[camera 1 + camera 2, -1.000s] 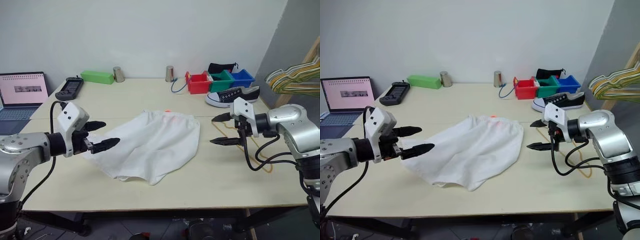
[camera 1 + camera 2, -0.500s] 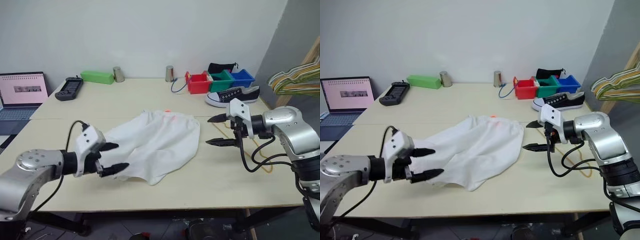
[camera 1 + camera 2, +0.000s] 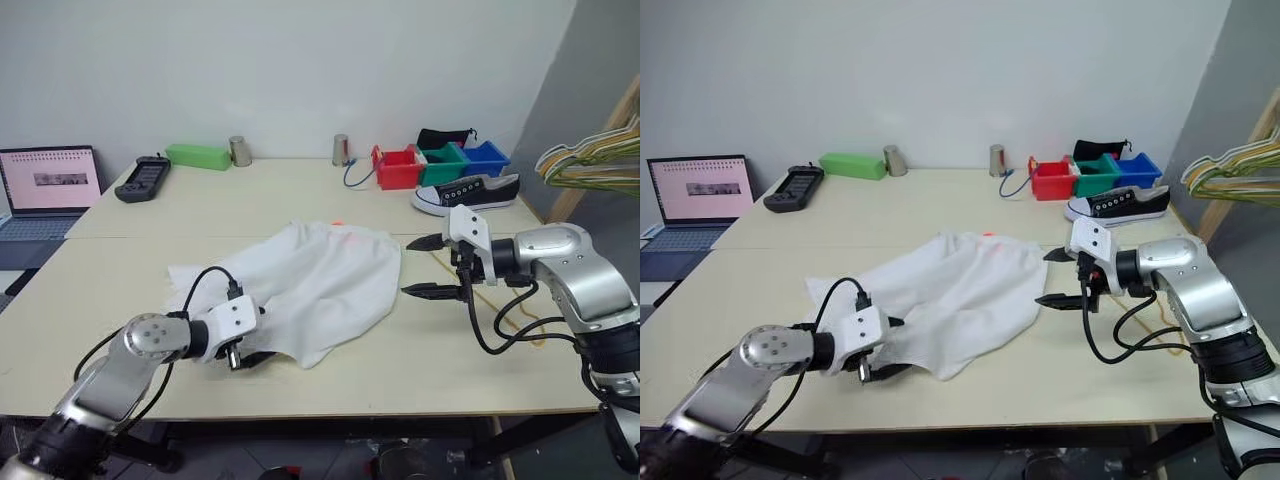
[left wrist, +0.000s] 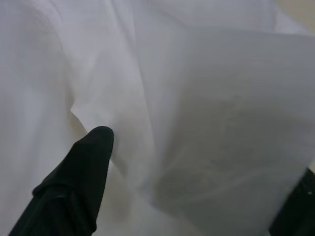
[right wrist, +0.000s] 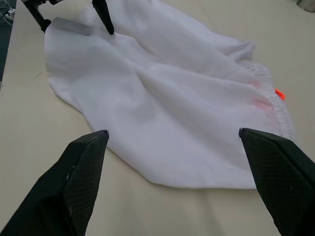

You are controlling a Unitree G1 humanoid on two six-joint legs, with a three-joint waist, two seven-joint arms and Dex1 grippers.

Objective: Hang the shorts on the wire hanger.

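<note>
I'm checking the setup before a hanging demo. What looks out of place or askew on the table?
The white cloth shorts lie crumpled and skewed across the tan wooden table. A single black-and-white canvas sneaker sits by the coloured bins, an odd item for a clothes-hanging task.

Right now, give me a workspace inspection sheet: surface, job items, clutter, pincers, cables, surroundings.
Surface: pale wooden table, two boards joined by a seam.
Job items: white shorts crumpled mid-table; wire hanger lies behind the right arm, mostly hidden.
Clutter: laptop, black handset, green box, two metal cups, red, green and blue bins, black sneaker.
Pincers: left pincer low at the shorts' near edge, fingers around the cloth, not clamped; right pincer open beside the waistband.
Cables: blue cable by the bins; black leads on both arms.
Surroundings: white wall; hangers on a rack at right.
</note>
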